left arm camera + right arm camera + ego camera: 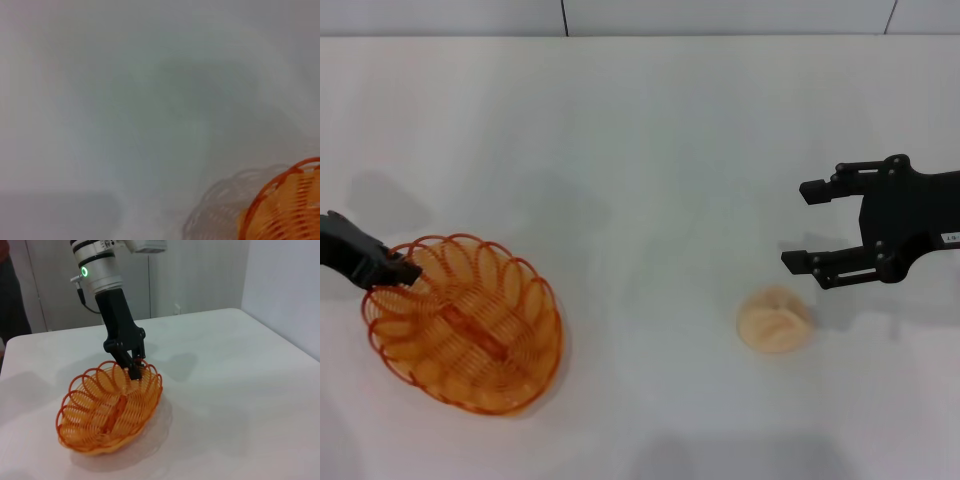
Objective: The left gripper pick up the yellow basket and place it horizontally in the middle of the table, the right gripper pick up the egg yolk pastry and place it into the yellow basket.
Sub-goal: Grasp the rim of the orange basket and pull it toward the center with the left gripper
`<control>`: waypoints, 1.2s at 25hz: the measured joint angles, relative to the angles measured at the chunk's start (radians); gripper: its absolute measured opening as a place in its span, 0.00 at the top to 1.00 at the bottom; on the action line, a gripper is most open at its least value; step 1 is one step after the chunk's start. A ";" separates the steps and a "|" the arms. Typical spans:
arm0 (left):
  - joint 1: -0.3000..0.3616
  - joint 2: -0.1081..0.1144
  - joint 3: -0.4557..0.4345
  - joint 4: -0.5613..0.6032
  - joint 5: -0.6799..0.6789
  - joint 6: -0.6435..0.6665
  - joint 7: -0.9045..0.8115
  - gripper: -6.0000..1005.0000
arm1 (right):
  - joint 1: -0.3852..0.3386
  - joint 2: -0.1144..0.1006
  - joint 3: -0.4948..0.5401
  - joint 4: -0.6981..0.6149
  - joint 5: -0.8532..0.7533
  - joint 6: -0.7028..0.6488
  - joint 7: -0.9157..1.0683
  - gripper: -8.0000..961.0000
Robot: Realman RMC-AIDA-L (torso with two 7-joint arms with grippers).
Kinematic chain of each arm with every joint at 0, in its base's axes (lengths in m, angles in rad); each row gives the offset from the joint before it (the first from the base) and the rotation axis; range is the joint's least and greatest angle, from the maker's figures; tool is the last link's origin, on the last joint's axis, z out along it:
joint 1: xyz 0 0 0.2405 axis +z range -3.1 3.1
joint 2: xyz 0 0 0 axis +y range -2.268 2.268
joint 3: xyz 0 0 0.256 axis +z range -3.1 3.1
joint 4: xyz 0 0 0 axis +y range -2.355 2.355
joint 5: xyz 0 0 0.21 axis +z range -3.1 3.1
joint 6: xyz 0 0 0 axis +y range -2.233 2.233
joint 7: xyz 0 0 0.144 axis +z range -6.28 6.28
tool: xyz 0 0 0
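one oval orange wire basket [462, 324], looped rim, on smooth white bench [640, 150]; left gripper [402, 270] jaws clamp rim. round beige domed pastry [774, 319] beside right gripper [804, 225], jaws open.

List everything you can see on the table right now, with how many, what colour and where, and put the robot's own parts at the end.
yellow basket: one, orange-yellow wire, on the robot's left side of the table, near the front edge; in the right wrist view it looks tilted, far rim up.
egg yolk pastry: one, pale beige-yellow, on the robot's right side of the table, outside the basket.
table: one, white, under everything.
left gripper: one, black, at the basket's far-left rim, jaws closed on the wire loops.
right gripper: one, black, above the table just behind and to the right of the pastry, jaws open, holding nothing.
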 joint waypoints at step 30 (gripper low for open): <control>-0.024 -0.029 0.001 0.118 -0.128 0.034 -0.561 0.91 | 0.003 0.000 0.002 0.014 0.001 0.026 -0.003 0.18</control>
